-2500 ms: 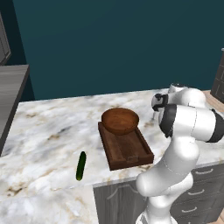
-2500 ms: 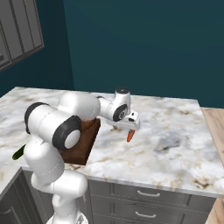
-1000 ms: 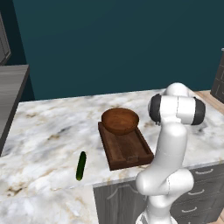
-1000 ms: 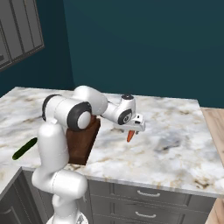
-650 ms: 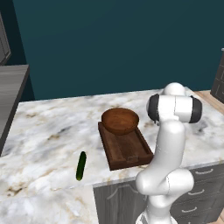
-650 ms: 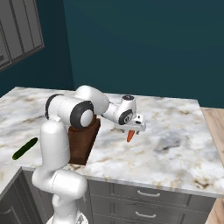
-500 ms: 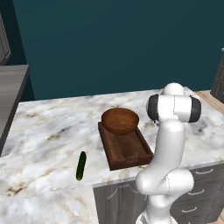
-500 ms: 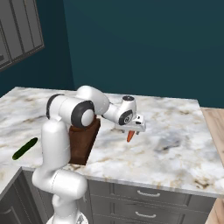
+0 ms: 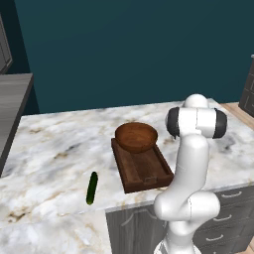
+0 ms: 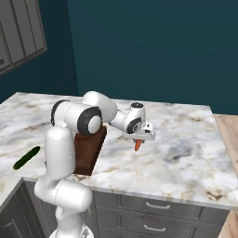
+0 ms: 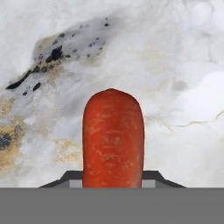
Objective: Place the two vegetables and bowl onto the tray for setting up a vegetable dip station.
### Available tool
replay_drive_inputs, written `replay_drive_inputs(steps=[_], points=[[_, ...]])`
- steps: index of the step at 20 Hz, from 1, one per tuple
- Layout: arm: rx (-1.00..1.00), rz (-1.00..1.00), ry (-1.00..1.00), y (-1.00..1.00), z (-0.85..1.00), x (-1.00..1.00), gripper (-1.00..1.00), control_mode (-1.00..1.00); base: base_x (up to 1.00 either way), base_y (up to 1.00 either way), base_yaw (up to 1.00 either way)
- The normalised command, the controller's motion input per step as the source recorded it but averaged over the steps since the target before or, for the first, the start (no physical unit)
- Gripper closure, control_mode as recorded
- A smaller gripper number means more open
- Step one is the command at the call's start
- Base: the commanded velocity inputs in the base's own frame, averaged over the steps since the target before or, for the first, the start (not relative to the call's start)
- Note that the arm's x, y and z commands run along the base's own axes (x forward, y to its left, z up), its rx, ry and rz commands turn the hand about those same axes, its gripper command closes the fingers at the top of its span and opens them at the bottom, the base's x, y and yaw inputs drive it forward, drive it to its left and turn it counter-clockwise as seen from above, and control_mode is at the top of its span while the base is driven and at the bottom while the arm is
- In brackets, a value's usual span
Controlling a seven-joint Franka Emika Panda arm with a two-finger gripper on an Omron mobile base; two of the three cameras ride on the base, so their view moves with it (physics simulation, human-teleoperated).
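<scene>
One slip worries us: our gripper [image 10: 139,141] looks clamped on the carrot [image 11: 113,139] near the countertop's [image 10: 186,153] middle, just beside the tray [image 9: 144,171], where a shallow pinch could drop it.

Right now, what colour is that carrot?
Red-orange. The carrot shows best in the hand view.

Slim red-orange carrot [image 11: 113,138] lying on the marble, right of the tray [image 9: 144,171]. Round brown wooden bowl [image 9: 136,137] upright on the far end of the dark rectangular tray. Dark green cucumber [image 9: 92,187] lying flat, left of the tray, near the front edge.
</scene>
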Motion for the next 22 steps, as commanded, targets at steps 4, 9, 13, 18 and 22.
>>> replay_drive_inputs(steps=[4,9,13,18,22], points=[[0.0,0.07,0.0,-0.02,0.1,-0.06,1.0,-1.0,0.0,0.0,0.0],[0.0,0.16,0.0,0.0,0.3,-0.25,1.0,-1.0,0.0,0.0,0.0],[0.0,0.18,0.0,0.01,0.32,-0.35,1.0,-1.0,0.0,0.0,0.0],[0.0,0.22,0.01,0.04,0.27,-0.38,1.0,-1.0,0.0,0.0,0.0],[0.0,0.23,0.02,0.09,0.27,-0.37,1.0,-1.0,0.0,0.0,0.0]])
